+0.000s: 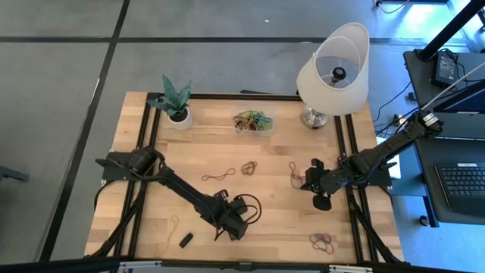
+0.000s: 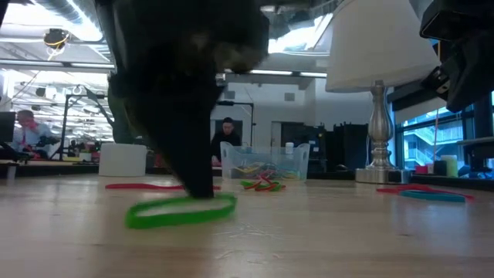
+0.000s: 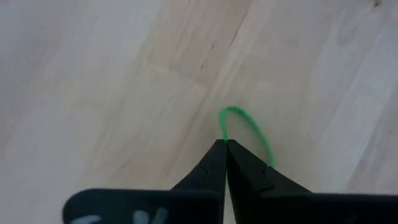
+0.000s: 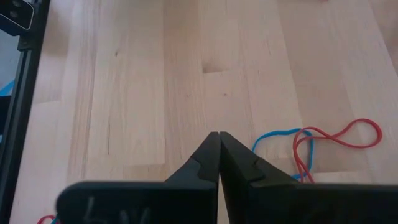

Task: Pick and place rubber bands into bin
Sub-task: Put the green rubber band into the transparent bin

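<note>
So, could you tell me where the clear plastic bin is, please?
In the high view, the clear plastic bin sits at the table's far edge, between the potted plant and the white lamp.

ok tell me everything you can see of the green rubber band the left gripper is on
The green rubber band is a thin, bright green elastic loop lying flat on the pale wooden table, near its front edge. The left gripper has shut on one end of it, tips down at the table, and the rest curves out beyond the tips in an open oval. In the low view it looks like a flat ribbon on the wood. No other band touches it.
</note>
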`<state>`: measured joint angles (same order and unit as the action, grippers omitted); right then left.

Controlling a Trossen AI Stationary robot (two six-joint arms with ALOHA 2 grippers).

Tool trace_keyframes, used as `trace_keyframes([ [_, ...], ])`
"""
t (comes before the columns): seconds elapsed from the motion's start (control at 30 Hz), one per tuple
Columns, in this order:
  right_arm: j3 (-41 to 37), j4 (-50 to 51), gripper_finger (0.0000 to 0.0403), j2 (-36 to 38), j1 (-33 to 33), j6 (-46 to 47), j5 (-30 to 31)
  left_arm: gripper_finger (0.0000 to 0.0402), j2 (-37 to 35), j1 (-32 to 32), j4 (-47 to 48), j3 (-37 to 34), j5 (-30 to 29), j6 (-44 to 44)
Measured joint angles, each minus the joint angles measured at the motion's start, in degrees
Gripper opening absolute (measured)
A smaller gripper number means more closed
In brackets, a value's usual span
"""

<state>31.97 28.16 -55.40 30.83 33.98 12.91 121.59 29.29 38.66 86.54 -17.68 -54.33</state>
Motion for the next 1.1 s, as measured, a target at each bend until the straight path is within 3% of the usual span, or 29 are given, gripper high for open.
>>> trace_keyframes([
  [0.47,0.02,-0.13,0.0010,0.00,0.00,1.30,0.04,0.0002,-9.81,-5.04,5.90,0.00,-0.83,10.38],
  [0.67,0.02,-0.13,0.0010,0.00,0.00,1.83,0.07,0.0002,-14.00,-13.88,7.20,0.00,-0.27,17.06],
  [0.93,0.02,-0.09,0.0010,-0.02,-0.15,1.54,0.15,0.0002,-19.75,-28.05,6.40,0.02,1.16,36.93],
  [1.1,0.04,-0.75,0.0010,-0.04,-0.22,1.75,1.02,0.0002,-19.44,-37.34,5.25,2.74,4.33,50.72],
])
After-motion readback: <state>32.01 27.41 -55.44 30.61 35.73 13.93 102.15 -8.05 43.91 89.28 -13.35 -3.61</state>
